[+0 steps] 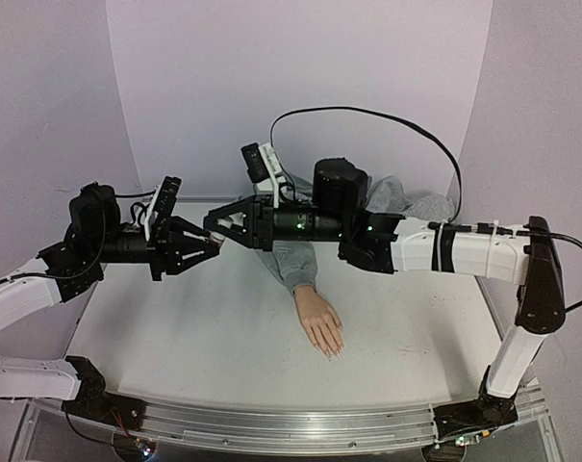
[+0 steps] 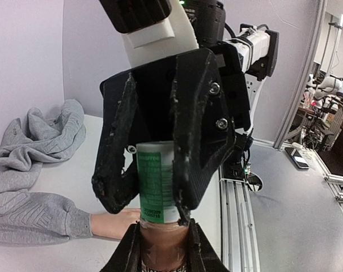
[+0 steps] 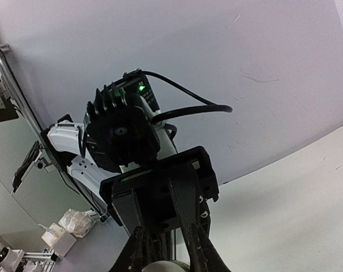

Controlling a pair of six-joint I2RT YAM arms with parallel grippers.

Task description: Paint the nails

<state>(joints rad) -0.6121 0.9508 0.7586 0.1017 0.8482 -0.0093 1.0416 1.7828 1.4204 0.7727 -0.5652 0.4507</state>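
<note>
A flesh-coloured mannequin hand [image 1: 319, 320] lies palm down on the table in a grey sleeve [image 1: 292, 262], and its pale nails [image 1: 331, 352] point toward the near edge. Above the table, left of the hand, my two grippers meet tip to tip. My left gripper [image 1: 216, 246] [image 2: 162, 235] is shut on the brown lower part of a small bottle [image 2: 160, 249]. My right gripper [image 1: 214, 224] [image 3: 166, 256] is shut on the bottle's white top [image 2: 154, 181], which carries a green label. In the right wrist view only a pale rounded bit of that top [image 3: 162, 266] shows between my fingers.
The grey sweatshirt [image 2: 41, 141] lies bunched at the back of the white table [image 1: 175, 327]. A black cable [image 1: 387, 120] arcs over the right arm. The table's metal rail [image 1: 300, 423] runs along the near edge.
</note>
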